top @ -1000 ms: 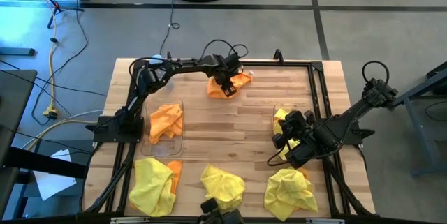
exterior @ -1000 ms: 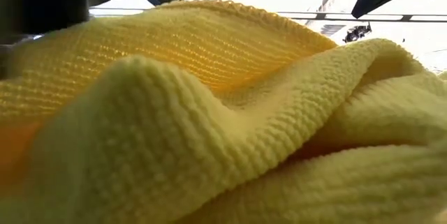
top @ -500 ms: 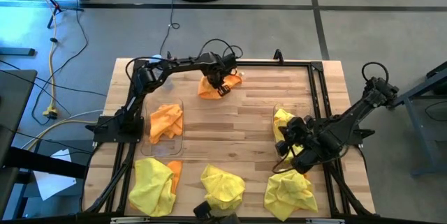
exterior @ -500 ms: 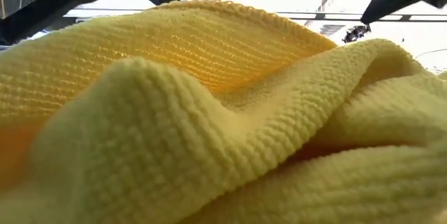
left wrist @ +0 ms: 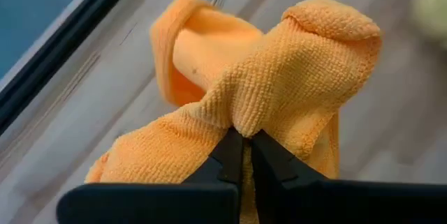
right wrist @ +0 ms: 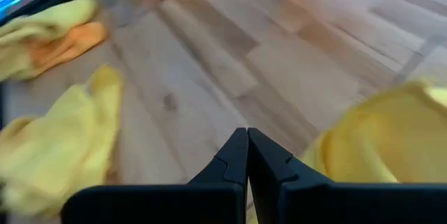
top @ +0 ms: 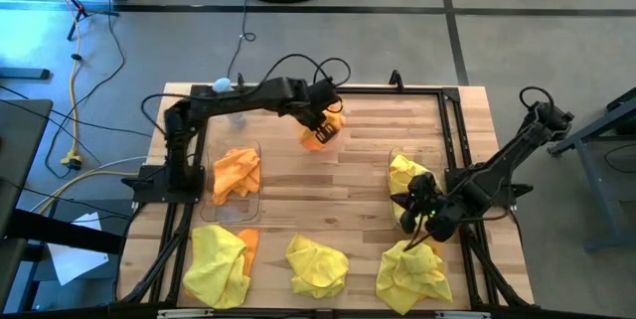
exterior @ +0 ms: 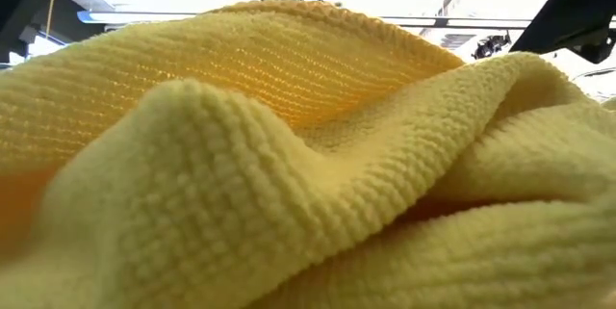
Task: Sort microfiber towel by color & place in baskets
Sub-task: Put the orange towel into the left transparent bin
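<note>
Orange towel [left wrist: 279, 91] bunched between your left gripper [left wrist: 244, 140]'s closed jaws; your right gripper [right wrist: 246, 140] was pinched closed, holding nothing.

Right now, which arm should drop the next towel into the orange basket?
Left. The left gripper is shut on an orange towel, up-table of the basket with orange cloth. The right gripper is shut, empty, beside the yellow basket.

A pale wood-plank worktop [top: 338, 185] carries everything. Two clear baskets rest on it: the left basket [top: 252, 212] holds an orange towel [top: 236, 172], the right basket [top: 394, 157] a yellow towel [top: 405, 172]. Nearer the front edge than the left basket lie three loose yellow towels, at left [top: 214, 264], middle [top: 316, 264] and right [top: 412, 276]; an orange one [top: 249, 242] touches the left yellow.
</note>
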`<state>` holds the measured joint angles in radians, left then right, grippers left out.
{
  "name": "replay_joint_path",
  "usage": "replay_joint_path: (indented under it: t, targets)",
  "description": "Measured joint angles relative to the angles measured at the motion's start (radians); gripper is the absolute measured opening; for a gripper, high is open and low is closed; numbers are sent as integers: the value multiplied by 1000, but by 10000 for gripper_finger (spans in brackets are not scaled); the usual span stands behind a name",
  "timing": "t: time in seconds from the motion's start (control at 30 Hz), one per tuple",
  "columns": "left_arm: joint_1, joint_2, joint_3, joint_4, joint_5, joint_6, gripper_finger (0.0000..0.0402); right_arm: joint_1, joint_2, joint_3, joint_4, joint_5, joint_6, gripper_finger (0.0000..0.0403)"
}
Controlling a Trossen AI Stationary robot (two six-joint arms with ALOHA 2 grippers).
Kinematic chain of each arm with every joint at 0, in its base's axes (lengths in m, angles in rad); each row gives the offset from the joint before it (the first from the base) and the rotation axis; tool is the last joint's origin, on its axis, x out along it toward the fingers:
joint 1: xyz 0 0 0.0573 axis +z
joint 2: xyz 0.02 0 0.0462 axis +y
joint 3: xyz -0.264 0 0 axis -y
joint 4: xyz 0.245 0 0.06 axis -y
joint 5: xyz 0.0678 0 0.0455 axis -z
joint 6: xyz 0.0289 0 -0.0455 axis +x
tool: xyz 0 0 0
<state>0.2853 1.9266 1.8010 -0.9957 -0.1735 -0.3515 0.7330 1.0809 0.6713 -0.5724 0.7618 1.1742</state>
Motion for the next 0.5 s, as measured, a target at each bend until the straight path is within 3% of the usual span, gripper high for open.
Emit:
replay_joint_path:
  t: [0.23, 0.5]
  targets:
    - [-142, -164, 1, -58, -90, -110, 0, -40, -130, -60, 142, -155, -323, 0]
    - [-324, -331, 1, -329, -241, -356, 0, -155, -243, -163, 352, -297, -504, 0]
